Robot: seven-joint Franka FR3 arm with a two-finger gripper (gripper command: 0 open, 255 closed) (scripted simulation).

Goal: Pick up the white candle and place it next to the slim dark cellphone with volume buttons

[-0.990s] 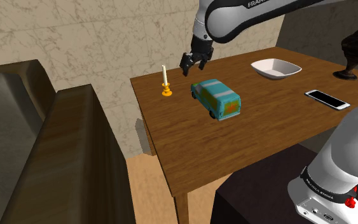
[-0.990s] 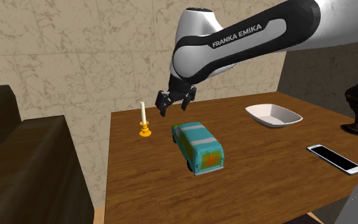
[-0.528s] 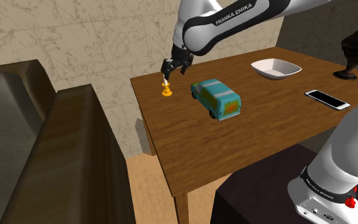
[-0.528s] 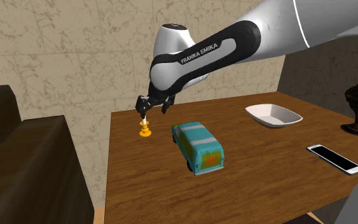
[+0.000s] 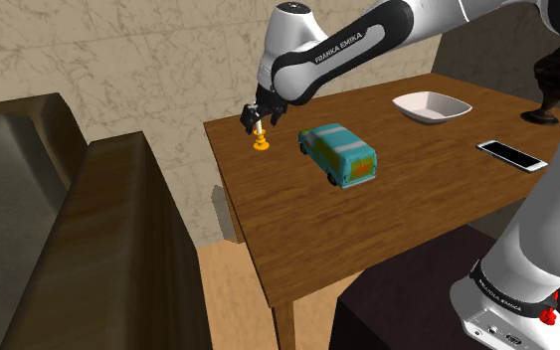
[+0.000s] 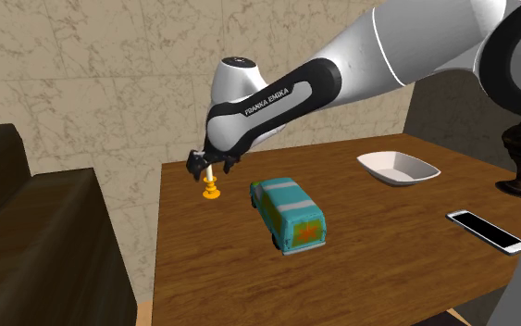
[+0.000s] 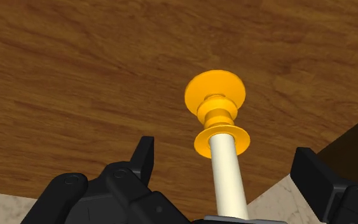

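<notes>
Candle [image 7: 227, 173], a cream-white stick upright in an orange holder [image 7: 215, 95], stands right between the fingers of the black gripper [image 7: 226, 162], which points down over it from above. The fingers [image 7: 143, 158] are spread wide, one on each side of the stick with a clear gap, so neither touches it and nothing is held. In the wrist view the stick runs toward the palm about midway between the two fingertips, and the holder's base sits on the wooden table [image 7: 75, 76] beyond the tips. In the shoulder view the gripper [image 5: 256, 119] covers the upper part of the candle [image 5: 259, 133], and the holder [image 5: 260, 145] shows just below it. The second exterior view agrees: the gripper [image 6: 206, 167] straddles the candle [image 6: 211, 178]. A teal toy van [image 5: 339, 155] with orange markings lies near the gripper, on the side toward the arm's stand. Past the van, well apart from the gripper, lies the cellphone [image 5: 511, 154], dark-screened with a pale rim. A white dish [image 5: 431, 105] also rests well away from the gripper
</notes>
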